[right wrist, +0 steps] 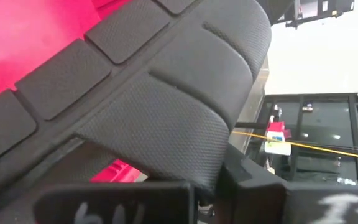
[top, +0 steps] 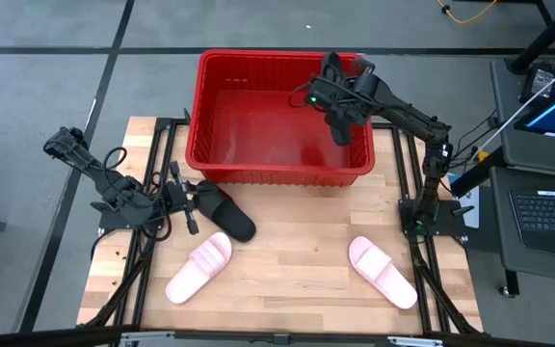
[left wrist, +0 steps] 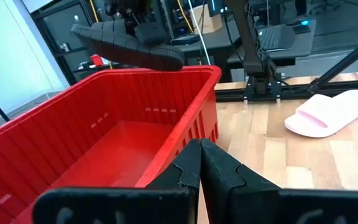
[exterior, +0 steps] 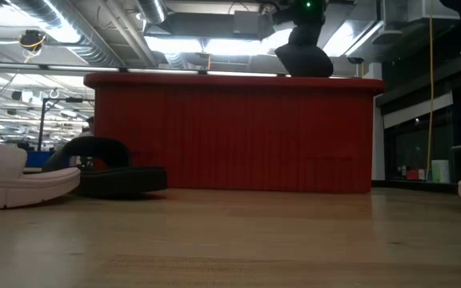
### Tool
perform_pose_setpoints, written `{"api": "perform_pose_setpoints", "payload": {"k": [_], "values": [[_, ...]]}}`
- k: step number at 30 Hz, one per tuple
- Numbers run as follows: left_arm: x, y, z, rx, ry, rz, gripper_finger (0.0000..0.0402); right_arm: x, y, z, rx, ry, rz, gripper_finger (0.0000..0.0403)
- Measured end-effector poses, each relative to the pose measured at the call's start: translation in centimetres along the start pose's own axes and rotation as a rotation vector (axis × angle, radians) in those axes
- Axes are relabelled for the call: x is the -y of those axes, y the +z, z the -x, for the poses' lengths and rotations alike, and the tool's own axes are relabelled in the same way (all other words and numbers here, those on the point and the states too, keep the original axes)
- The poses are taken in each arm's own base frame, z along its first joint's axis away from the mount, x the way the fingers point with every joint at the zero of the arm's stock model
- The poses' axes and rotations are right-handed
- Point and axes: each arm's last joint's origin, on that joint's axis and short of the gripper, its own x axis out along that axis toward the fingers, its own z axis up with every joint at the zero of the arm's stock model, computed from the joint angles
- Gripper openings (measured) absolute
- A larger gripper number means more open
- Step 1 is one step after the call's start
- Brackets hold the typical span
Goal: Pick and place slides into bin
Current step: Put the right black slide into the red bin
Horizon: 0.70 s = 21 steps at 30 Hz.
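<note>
The tabletop [top: 297, 251] is a light wooden butcher-block surface with dark metal framing along its left and right edges. Four items rest directly on it. The red bin [top: 277, 174] stands at the far edge, centred, its far part apparently overhanging the wood. One black slide [top: 224, 209] lies just in front of the bin's near-left corner, angled diagonally. A pale pink slide [top: 199, 267] lies near the black one, toward the front-left. A second pale pink slide [top: 382, 271] lies at the front-right, well apart from the other two. The middle of the tabletop between the pink slides shows bare wood.
</note>
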Motion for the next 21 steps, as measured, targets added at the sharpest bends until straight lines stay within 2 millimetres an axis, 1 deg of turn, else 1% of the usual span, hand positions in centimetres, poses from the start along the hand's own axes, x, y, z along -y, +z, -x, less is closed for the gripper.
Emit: {"api": "perform_pose_setpoints", "payload": {"k": [5, 13, 21], "values": [[0.0, 0.0, 0.0, 0.0, 0.0, -0.001, 0.0004, -1.3, -0.1, -1.2, -0.045, 0.003, 0.033, 0.0017], [0.0, 0.0, 0.0, 0.0, 0.0, -0.02, 0.0004, -5.2, -0.4, -3.9, -0.12, 0.012, 0.144, 0.0017], [0.0, 0.0, 0.0, 0.0, 0.0, -0.028, 0.0004, -8.6, -0.3, -6.2, -0.109, 0.041, 0.173, 0.0017]]}}
